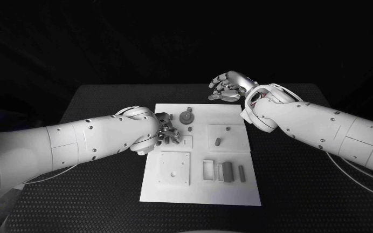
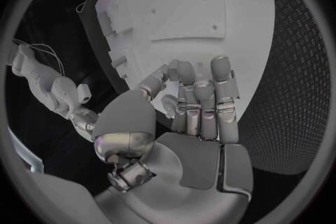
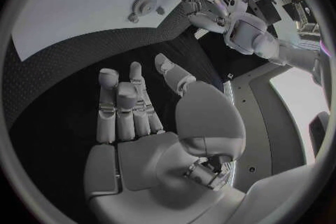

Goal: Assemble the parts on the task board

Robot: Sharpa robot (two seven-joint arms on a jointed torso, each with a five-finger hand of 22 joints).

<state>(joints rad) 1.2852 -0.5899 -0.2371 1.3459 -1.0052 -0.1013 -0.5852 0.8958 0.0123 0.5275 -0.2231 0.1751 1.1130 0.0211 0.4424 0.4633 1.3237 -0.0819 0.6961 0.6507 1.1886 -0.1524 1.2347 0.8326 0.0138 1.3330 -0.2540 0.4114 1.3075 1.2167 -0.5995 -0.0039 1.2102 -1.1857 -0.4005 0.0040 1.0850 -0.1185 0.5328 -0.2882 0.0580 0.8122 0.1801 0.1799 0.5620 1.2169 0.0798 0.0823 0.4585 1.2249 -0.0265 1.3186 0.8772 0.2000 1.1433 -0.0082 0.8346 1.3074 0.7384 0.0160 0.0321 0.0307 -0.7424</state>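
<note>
Black textured table [image 1: 101, 190] lay under white rectangular task board [image 1: 202, 192] at centre, dark room behind.

Head view: left hand [image 1: 165, 133] rested on board's left edge; whether it held anything could not be told. Grey gear-shaped part [image 1: 187, 117] stood beside it, bar parts [image 1: 225, 171] beside open trays nearer robot. Right hand [image 1: 227, 88] hovered beyond board's far right corner, fingers curled, empty.

Left wrist view: silver fingers [image 2: 203, 98] together, tips on board [image 2: 196, 0].

Right wrist view: fingers [image 3: 126, 103] loosely apart over table, nothing held; gear [image 3: 145, 3] on board.
</note>
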